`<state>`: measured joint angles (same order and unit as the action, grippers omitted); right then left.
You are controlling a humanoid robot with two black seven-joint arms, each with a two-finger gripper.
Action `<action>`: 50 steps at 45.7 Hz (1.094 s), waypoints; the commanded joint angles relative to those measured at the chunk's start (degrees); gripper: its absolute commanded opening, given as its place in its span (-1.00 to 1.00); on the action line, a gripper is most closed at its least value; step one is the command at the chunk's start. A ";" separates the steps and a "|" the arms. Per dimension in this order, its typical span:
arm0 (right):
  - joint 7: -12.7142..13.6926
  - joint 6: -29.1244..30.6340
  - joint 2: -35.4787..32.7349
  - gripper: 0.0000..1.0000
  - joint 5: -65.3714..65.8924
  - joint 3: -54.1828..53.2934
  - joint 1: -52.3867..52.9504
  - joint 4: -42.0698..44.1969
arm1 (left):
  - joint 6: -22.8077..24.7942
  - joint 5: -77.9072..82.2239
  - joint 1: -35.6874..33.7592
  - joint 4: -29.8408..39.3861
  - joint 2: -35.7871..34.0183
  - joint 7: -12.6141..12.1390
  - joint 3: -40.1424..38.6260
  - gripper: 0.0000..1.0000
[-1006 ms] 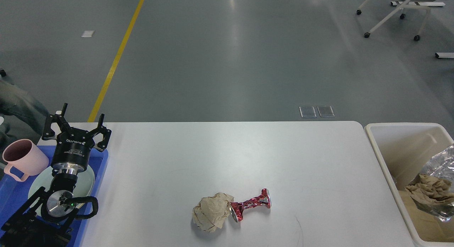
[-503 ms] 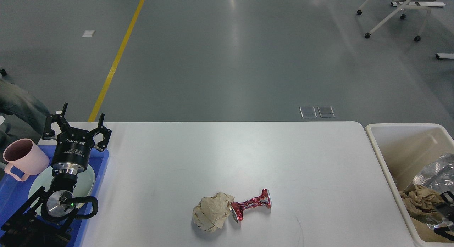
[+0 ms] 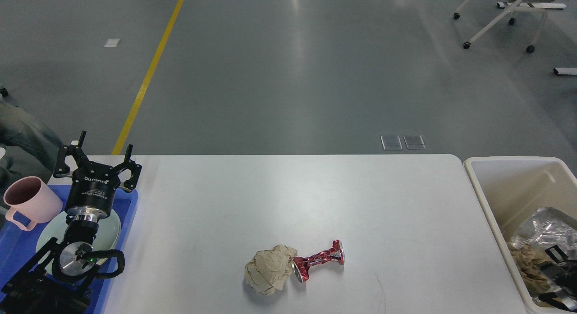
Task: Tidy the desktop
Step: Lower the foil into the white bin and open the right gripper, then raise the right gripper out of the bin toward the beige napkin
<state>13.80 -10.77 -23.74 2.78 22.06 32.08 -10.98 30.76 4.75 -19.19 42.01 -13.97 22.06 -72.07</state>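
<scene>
The tabletop (image 3: 288,201) fills the lower head view, white and wide. Near six o'clock a paper ball (image 3: 269,275) touches a crushed red can (image 3: 319,261). At nine o'clock the left hand (image 3: 97,160) hangs over a blue tray (image 3: 130,206), fingers spread wide and holding nothing; a pink mug (image 3: 29,203) and a plate (image 3: 47,235) sit there. At four o'clock the right hand (image 3: 559,278) is low in the bin (image 3: 489,201) among foil (image 3: 543,228); its grip cannot be told.
</scene>
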 commanded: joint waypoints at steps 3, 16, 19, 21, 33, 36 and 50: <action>0.00 -1.54 -0.43 0.69 0.04 -0.09 0.00 -0.54 | 0.00 0.00 -0.06 0.00 0.00 0.00 0.00 0.93; 0.44 -0.84 -0.96 0.98 1.09 -0.09 1.76 -2.38 | 0.00 0.00 -0.06 0.00 0.00 0.00 0.00 0.93; 0.79 -0.05 -2.27 1.00 1.96 0.52 4.03 -5.10 | 0.00 0.00 -0.06 0.00 0.00 0.00 0.00 0.93; 0.88 0.74 -4.03 1.00 3.28 1.31 6.32 -7.56 | 0.00 0.00 0.03 0.00 0.00 0.00 0.00 0.93; 1.58 17.43 -17.39 1.00 18.84 13.60 27.14 -33.30 | 0.00 0.00 -0.06 0.00 0.00 -0.09 0.00 0.93; 1.58 23.67 -18.28 1.00 18.93 18.70 34.60 -36.83 | 0.00 0.00 -0.06 0.00 0.00 -0.09 0.00 0.93; 1.58 47.14 -15.11 1.00 18.49 30.40 61.24 -43.50 | 0.00 0.00 -0.06 0.00 -0.09 -0.09 0.00 0.93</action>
<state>15.39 30.03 -39.43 21.31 50.98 85.70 -50.67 30.76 4.74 -19.25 42.01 -13.99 21.97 -72.07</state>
